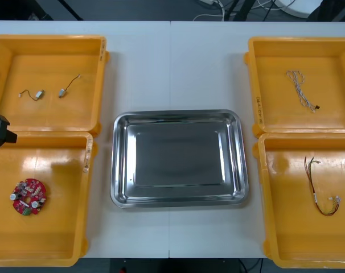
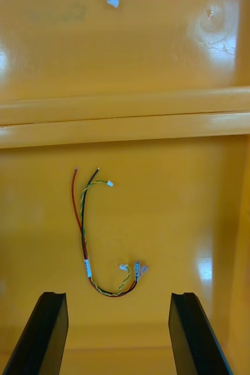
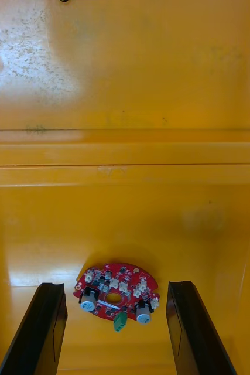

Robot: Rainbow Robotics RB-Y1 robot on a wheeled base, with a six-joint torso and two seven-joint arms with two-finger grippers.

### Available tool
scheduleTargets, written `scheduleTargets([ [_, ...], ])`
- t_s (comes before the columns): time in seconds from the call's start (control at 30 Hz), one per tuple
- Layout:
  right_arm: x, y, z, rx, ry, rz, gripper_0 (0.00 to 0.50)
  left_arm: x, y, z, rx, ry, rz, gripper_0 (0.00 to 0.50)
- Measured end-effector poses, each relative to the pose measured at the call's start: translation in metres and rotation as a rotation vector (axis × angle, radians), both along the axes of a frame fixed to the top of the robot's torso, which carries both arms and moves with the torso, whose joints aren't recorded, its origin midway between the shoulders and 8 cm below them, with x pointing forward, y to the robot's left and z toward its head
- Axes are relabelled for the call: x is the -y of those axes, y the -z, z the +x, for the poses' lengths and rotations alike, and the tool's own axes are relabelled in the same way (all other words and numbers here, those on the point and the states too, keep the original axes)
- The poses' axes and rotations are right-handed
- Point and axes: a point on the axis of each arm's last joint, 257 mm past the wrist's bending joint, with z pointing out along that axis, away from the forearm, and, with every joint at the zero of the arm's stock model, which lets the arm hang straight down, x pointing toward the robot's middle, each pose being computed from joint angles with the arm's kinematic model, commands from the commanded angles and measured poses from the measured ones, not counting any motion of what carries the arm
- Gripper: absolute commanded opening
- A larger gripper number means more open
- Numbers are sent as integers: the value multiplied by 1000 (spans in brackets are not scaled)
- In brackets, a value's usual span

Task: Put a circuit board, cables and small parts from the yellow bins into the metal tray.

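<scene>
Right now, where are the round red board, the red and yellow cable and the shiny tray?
circuit board point(image 3: 122, 287): left wrist view, centre of its red face.
red and yellow cable point(image 2: 82, 234): right wrist view, its long straight stretch.
metal tray point(image 1: 178, 156): front view, its bare floor.

My metal tray point(image 1: 178, 114) bare and shiny, the pieces lying in my four yellow bins point(image 1: 47, 38) either side of it.
The near left bin point(image 1: 53, 244) holds a round red circuit board point(image 1: 29, 197), flat, components up; the far left bin point(image 1: 47, 119) two small metal parts point(image 1: 39, 95) with thin leads, a little apart. A twisted blue and white cable point(image 1: 300, 88) lies loosely in the far right bin point(image 1: 332, 119); a red and yellow cable point(image 1: 313, 193), curled like a hook, in the near right bin point(image 1: 292, 239).
</scene>
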Motion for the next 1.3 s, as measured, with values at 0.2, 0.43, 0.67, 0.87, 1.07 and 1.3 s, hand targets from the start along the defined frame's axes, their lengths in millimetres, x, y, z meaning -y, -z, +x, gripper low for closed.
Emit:
scheduleTargets([
  [0.2, 0, 0, 0, 0, 0, 0, 500, 0, 0, 0, 0, 0, 0, 500],
  [0.43, 0, 0, 0, 0, 0, 0, 500, 0, 0, 0, 0, 0, 0, 500],
  [0.67, 0, 0, 0, 0, 0, 0, 500, 0, 0, 0, 0, 0, 0, 500],
  [0.87, 0, 0, 0, 0, 0, 0, 500, 0, 0, 0, 0, 0, 0, 500],
  [1.07, 0, 0, 0, 0, 0, 0, 500, 0, 0, 0, 0, 0, 0, 500],
  [1.3, 0, 0, 0, 0, 0, 0, 500, 0, 0, 0, 0, 0, 0, 500],
])
